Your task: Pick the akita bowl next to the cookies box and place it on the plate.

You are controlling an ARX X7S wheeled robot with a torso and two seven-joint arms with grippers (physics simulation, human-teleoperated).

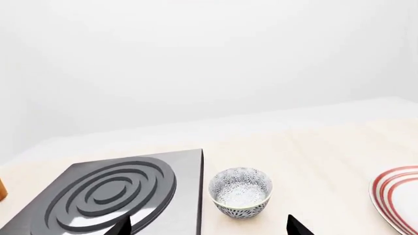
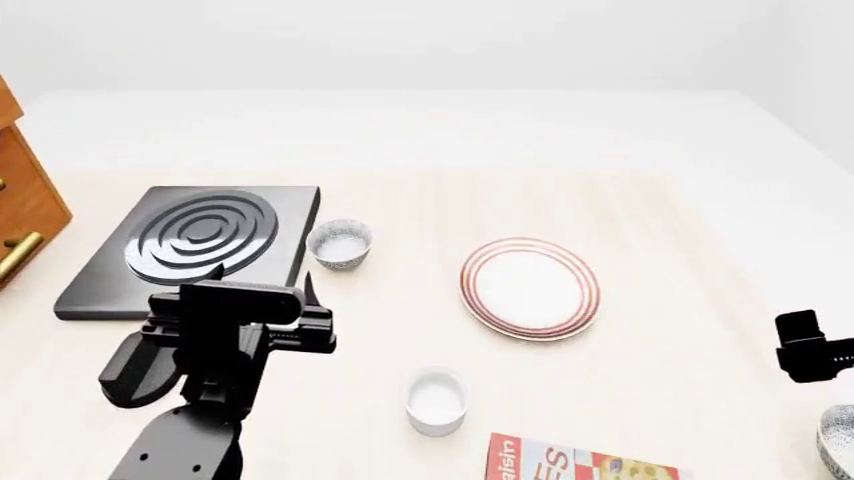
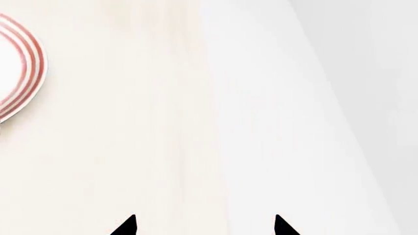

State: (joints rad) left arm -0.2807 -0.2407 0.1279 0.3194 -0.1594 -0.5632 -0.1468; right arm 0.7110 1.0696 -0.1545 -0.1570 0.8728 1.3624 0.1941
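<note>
The akita bowl (image 2: 839,441), grey-patterned, shows only as a sliver at the head view's bottom right corner, to the right of the red cookies box (image 2: 577,466), which the bottom edge cuts off. The plate (image 2: 530,288) with red rings lies mid-table; its rim also shows in both wrist views (image 1: 397,199) (image 3: 21,73). My right gripper (image 3: 203,226) is open over bare table, not yet above the akita bowl (image 2: 806,347). My left gripper (image 1: 209,228) is open and empty, facing a look-alike patterned bowl (image 1: 240,191) beside the burner.
A black stove burner (image 2: 198,244) sits at the left, with the look-alike bowl (image 2: 339,244) by its right edge. A plain white cup (image 2: 437,400) stands in front of the plate. A wooden cabinet (image 2: 24,205) is at the far left.
</note>
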